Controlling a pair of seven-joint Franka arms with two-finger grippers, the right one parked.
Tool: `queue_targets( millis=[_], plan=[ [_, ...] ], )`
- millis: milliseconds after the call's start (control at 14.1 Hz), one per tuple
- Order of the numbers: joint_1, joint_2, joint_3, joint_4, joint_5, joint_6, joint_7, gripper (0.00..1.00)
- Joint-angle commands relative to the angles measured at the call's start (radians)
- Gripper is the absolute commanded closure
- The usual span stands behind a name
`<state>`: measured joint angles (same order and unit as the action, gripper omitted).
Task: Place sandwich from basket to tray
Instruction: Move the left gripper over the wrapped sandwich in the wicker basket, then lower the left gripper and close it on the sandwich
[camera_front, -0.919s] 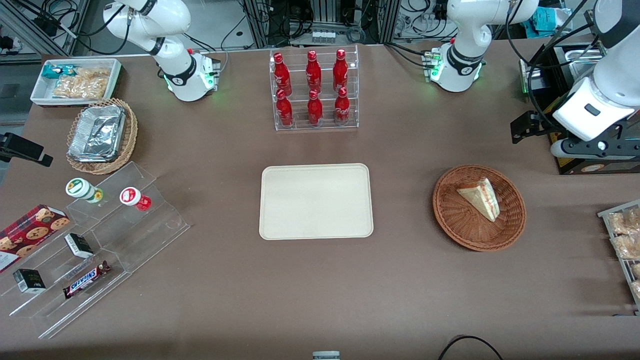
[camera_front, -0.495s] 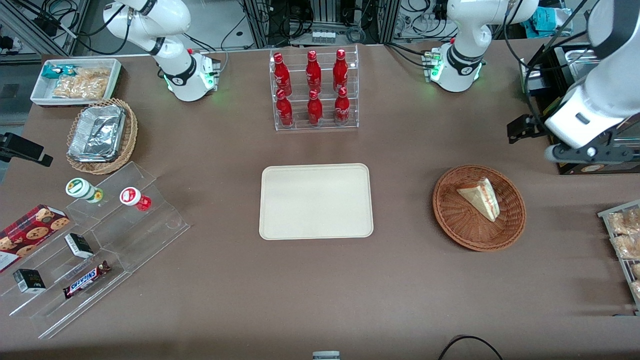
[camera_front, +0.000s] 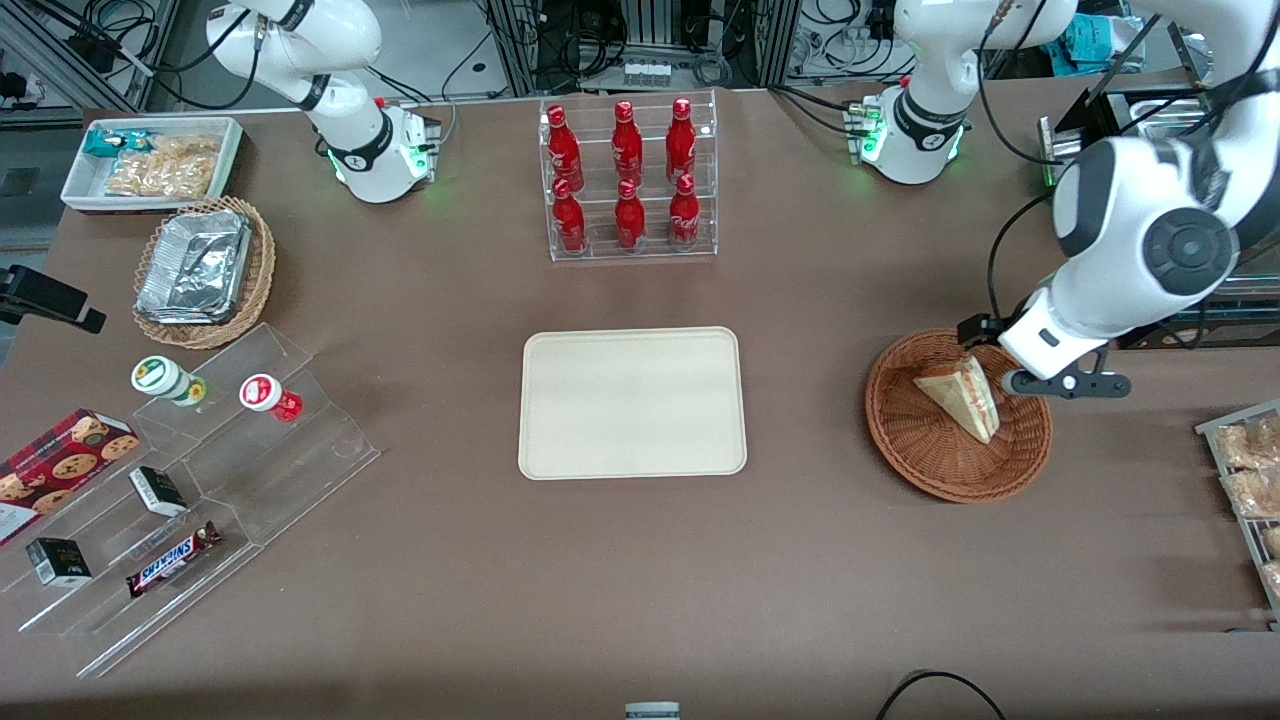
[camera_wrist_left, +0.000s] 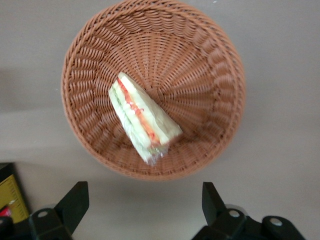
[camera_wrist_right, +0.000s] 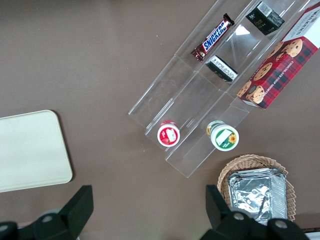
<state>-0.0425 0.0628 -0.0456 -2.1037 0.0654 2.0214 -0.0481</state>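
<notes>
The left arm's pincer (camera_wrist_left: 145, 202) hung above the rim of the round reddish-brown wicker basket (camera_wrist_left: 210, 65), its two black fingers (camera_wrist_left: 74, 202) spread wide and holding nothing. The triangular white-bread sandwich (camera_wrist_left: 144, 119) lay in the basket, red and green filling showing along its edge. In the front view the black fingers could be seen over the basket (camera_front: 930, 455) just beside the sandwich (camera_front: 962, 396); that view showed the flat cream rectangular tray (camera_front: 632, 402) well apart on the brown table (camera_front: 640, 580).
</notes>
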Motion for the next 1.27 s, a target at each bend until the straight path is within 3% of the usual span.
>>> queue_targets(
  millis=[0, 495, 707, 919, 1131, 1202],
  plan=[
    [0.009, -0.041, 0.015, -0.128, 0.013, 0.150, -0.042, 0.00],
    [0.007, 0.008, 0.021, -0.180, 0.013, 0.301, -0.701, 0.00],
    [0.007, 0.014, 0.021, -0.206, -0.002, 0.344, -0.753, 0.00],
    [0.006, 0.058, 0.020, -0.231, -0.004, 0.443, -0.915, 0.00],
    [0.006, 0.123, 0.020, -0.252, -0.004, 0.523, -0.926, 0.01],
    [0.006, 0.140, 0.020, -0.254, -0.004, 0.534, -0.938, 0.21]
  ],
)
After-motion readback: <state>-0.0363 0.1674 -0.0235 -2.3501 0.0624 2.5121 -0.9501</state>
